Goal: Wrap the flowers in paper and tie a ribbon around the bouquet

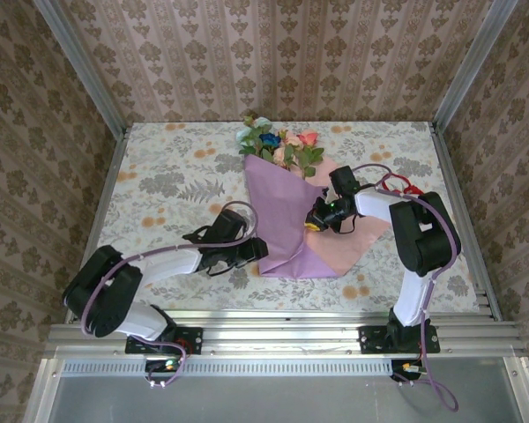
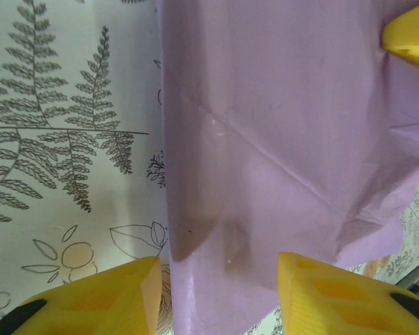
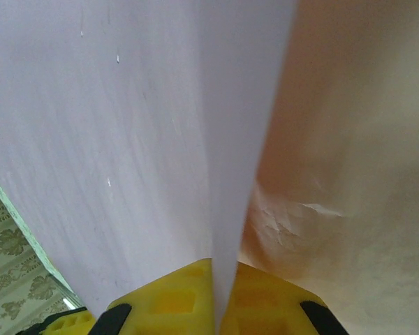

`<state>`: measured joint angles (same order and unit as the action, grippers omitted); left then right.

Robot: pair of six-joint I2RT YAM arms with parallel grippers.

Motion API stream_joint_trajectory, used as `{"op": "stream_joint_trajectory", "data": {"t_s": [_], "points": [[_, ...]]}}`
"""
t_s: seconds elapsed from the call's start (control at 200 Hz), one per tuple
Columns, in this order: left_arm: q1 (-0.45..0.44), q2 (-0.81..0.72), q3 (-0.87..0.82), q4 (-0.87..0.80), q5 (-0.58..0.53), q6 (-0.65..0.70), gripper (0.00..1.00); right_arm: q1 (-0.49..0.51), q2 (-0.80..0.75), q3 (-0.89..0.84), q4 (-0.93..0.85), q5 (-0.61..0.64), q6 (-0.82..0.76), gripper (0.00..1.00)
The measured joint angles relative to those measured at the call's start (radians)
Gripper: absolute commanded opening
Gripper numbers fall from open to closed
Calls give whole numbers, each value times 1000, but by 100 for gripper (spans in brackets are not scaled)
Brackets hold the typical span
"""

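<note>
Wrapping stage by the look of it: no cone formed, no tying begun. At the right gripper [image 1: 323, 216], jaws pinched fully together on a lifted fold of the large, thin, creased lilac-purple wrapping paper [image 1: 278, 220], lilac face on one side of the fingers, pinkish reverse on the other. At the left gripper [image 1: 249, 251], yellow fingers [image 2: 98, 303] partway apart and clamping nothing, the paper's edge just ahead of the fingertips and running down between them over the fern-printed tablecloth [image 2: 63, 139]. Beyond both grippers, at the sheet's far end, the small bunch of artificial flowers [image 1: 278, 145]: pink, peach, blue and teal heads poking past the paper, thin green stems running out of sight into the fold. Back along the right arm from its gripper, near the wrist, the thin bright red ribbon [image 1: 398, 185], loose on the cloth and untouched. Likely to handle as very light, limp and slick: prone to crease, to tear at a hard tug, and to spring open once released. Best taken at an edge or along a fold, as on the right, never flat in the middle, a place for skidding only. For the left side, slide one finger under the edge before closing, then draw across the stems slowly. Afterwards grip the roll low, round the stems, sparing the blooms.
</note>
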<state>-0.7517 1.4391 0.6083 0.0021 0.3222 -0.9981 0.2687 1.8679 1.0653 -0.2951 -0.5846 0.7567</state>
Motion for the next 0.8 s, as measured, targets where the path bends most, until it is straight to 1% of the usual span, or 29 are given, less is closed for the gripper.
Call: {"op": "stream_joint_trajectory", "data": {"t_s": [0.14,0.22,0.275,0.345,0.38,0.485,0.57,0.62,0.745,0.8], "points": [[0,41,-4,44,11,-19,43,-5,0,0,0,-1,-3,0],[0,50,-8,63,12,-28,37,-8,0,0,0,-1,-3,0],[0,62,-8,83,16,-35,26,-9,0,0,0,-4,-3,0],[0,81,-9,115,21,-50,8,-10,1,0,0,-4,-7,0],[0,92,-11,134,23,-57,0,-10,2,0,0,-4,-11,1],[0,111,-29,187,23,-90,0,-10,1,0,-2,0,-23,12],[0,112,-45,217,23,-108,0,-10,-20,-21,-5,18,-17,26],[0,112,-52,229,24,-114,0,-10,-52,-44,-13,36,-14,32],[0,112,-58,248,29,-135,0,8,-219,-137,-25,109,61,46],[0,112,-59,257,33,-144,0,40,-321,-187,-26,143,132,48]]}}
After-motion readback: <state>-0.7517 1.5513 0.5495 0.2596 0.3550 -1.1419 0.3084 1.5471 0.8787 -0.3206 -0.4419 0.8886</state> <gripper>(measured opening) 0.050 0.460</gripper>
